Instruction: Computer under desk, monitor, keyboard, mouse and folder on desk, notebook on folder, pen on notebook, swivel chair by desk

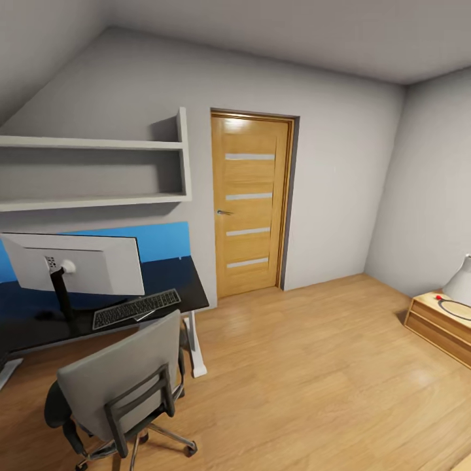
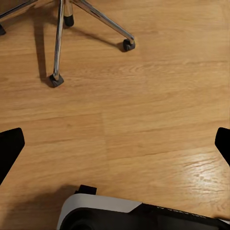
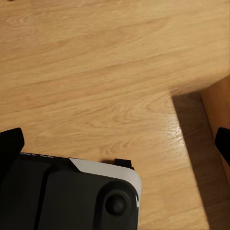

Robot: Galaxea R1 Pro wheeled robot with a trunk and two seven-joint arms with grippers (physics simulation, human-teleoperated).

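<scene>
Two pincers face the wood floor (image 2: 143, 110) with their dark fingertips wide apart at the frame edges, nothing between them: your left pincer (image 2: 115, 143) looks down at the chair's chrome legs and castors, your right pincer (image 3: 115, 141) at bare boards beside a light-wood edge. In your head view the bench (image 1: 176, 278) stands at left under a wall shelf (image 1: 98, 144), against a blue panel. On it the monitor (image 1: 78, 265) shows you its pale back, and the keyboard (image 1: 136, 309) lies just in front of it, nearer the bench's right end. A small dark shape left of the stand is too dim to name. The chair (image 1: 121, 383) stands just before the bench, backrest toward you. A door (image 1: 252, 203) is shut ahead; a low cabinet (image 1: 438, 324) sits at right.
</scene>
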